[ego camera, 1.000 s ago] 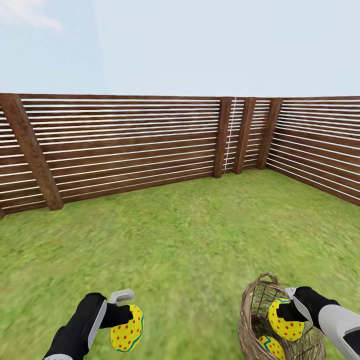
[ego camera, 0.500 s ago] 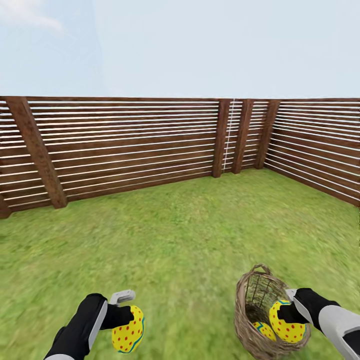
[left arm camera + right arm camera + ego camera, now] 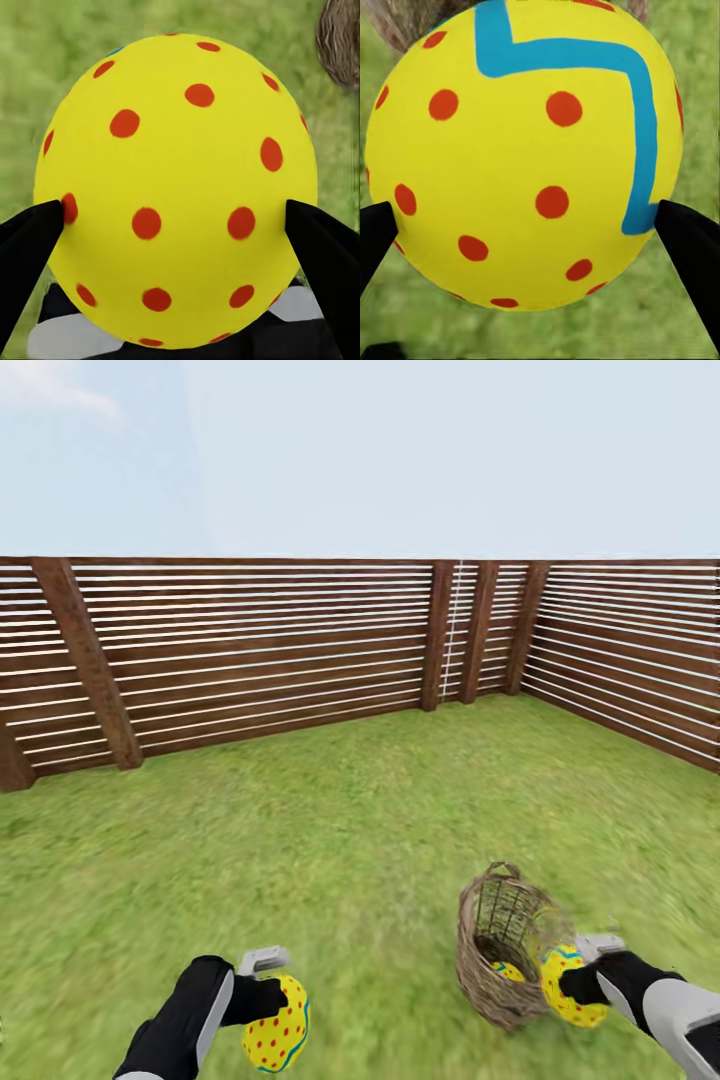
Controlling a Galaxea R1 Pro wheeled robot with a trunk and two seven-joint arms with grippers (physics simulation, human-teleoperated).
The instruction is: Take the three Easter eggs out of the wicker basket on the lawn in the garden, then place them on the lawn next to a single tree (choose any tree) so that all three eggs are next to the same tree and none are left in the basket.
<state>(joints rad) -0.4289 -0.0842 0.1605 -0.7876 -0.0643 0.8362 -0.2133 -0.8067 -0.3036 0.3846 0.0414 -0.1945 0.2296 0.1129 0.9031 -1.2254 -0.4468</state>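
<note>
On the lawn [image 3: 360, 830] my left gripper [image 3: 268, 1010] is shut on a yellow Easter egg [image 3: 280, 1037] with red dots; the left wrist view has that egg [image 3: 176, 187] between black fingers [image 3: 30, 247]. My right gripper [image 3: 572, 988] is shut on another yellow egg [image 3: 562, 982], red-dotted with a blue zigzag band [image 3: 525, 150], held just outside the rim of the wicker basket [image 3: 500, 950]. The basket stands upright, mouth up. A third egg [image 3: 507, 972] lies inside it. No tree is in view.
A dark brown slatted fence [image 3: 270, 650] rings the garden across the back and along the right side [image 3: 640, 670], with a corner at the back right. Open grass stretches between me and the fence.
The view has swung, shifting the fence. The right gripper's egg, earlier inside the basket, is now outside its rim, and the basket still stands upright. The left gripper still holds its egg.
</note>
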